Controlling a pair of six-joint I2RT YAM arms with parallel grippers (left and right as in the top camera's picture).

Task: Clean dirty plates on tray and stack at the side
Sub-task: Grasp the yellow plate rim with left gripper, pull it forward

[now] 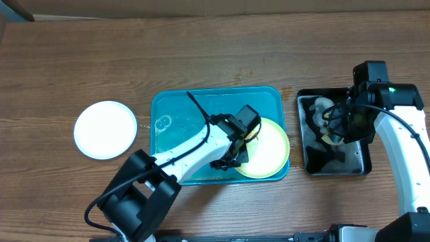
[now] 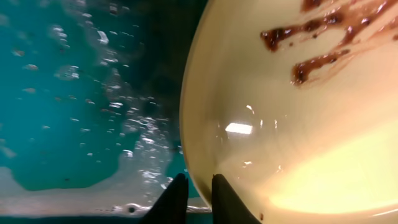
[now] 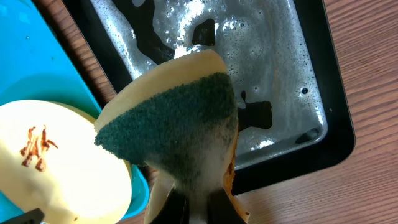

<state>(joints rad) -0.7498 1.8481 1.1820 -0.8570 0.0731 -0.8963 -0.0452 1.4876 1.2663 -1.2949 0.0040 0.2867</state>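
A pale yellow-green plate (image 1: 269, 153) with brown smears (image 2: 311, 56) sits in the right end of the turquoise tray (image 1: 195, 107), overhanging its rim. My left gripper (image 1: 234, 156) is shut on this plate's left rim, one finger on each side (image 2: 199, 194). A clean white plate (image 1: 105, 129) lies on the table left of the tray. I see no third plate. My right gripper (image 1: 339, 128) is shut on a yellow sponge with a green scouring face (image 3: 174, 124), held above the black tray (image 3: 292, 74). The smeared plate also shows in the right wrist view (image 3: 56, 155).
The black tray (image 1: 363, 165) right of the turquoise tray holds foamy soapy water. The turquoise tray's floor is wet, with bubbles (image 2: 74, 93). Bare wooden table (image 1: 201, 54) lies beyond and around both trays.
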